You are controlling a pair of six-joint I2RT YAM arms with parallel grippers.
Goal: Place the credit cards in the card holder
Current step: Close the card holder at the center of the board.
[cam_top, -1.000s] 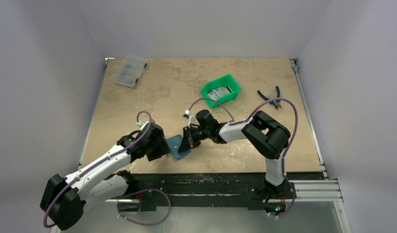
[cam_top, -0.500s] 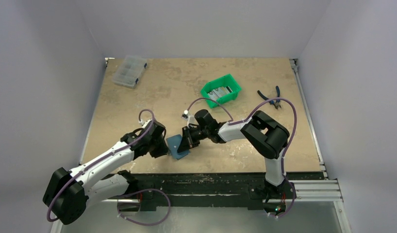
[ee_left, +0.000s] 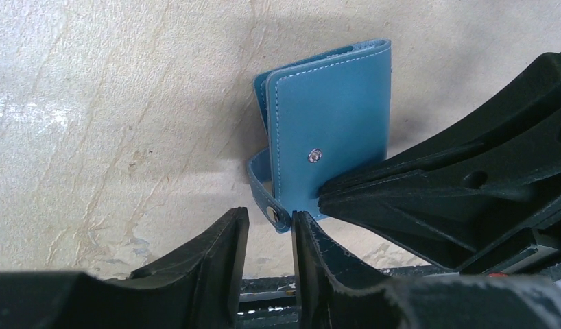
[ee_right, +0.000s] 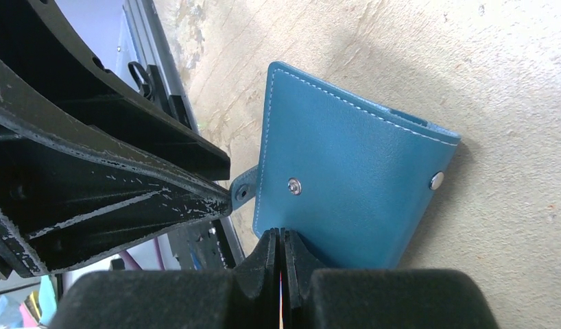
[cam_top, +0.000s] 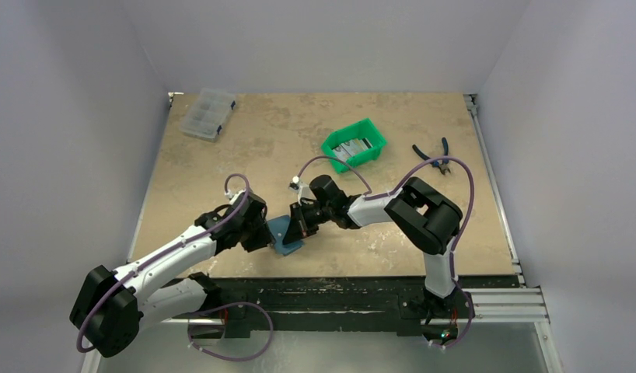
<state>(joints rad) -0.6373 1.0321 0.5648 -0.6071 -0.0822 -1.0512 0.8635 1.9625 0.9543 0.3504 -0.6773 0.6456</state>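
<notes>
Left wrist view: card holder (ee_left: 329, 130) just beyond narrowly parted left claw (ee_left: 267, 225), closed right claw (ee_left: 324, 199) touching it.

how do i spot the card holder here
On the tan table, look near the front edge where the left gripper and right gripper meet. The card holder lies between them. Small, folded and teal-blue with a silver snap stud, it differs from the green bin and clear box farther back.
</notes>
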